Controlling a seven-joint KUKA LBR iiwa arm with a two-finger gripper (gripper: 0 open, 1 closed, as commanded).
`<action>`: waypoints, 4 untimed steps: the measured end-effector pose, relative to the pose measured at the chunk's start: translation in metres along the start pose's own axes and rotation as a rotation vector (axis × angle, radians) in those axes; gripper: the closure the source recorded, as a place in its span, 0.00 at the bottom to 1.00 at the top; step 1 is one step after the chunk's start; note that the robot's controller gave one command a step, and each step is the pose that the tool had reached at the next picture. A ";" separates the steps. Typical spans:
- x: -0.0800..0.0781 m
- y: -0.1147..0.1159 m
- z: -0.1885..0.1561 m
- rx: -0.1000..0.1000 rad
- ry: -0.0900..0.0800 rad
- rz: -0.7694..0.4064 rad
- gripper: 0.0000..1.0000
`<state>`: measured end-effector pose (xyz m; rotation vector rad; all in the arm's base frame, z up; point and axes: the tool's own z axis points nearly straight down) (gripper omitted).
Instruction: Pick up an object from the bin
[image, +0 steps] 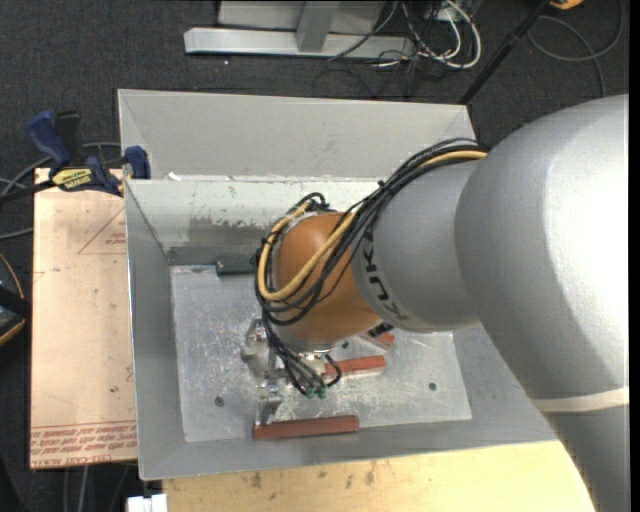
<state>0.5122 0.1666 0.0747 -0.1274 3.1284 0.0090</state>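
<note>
Grey bin (200, 340) floor: reddish bar (305, 426) lies just beside hand (268, 397); its state unclear.

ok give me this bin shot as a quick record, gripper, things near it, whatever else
bin: grey metal, scuffed floor
gripper: low over the floor, left of centre, by the near bar's left end
nearest thing: reddish-brown flat bar along the near edge
second thing: similar reddish bar, partly under the arm
third thing: dark flat piece by the far wall
grasp: cannot tell
</note>
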 end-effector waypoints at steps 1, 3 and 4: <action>0.000 0.000 0.000 0.000 0.000 0.000 0.00; -0.020 -0.064 -0.004 -0.001 -0.006 0.003 1.00; -0.023 -0.069 -0.196 0.005 0.011 0.003 1.00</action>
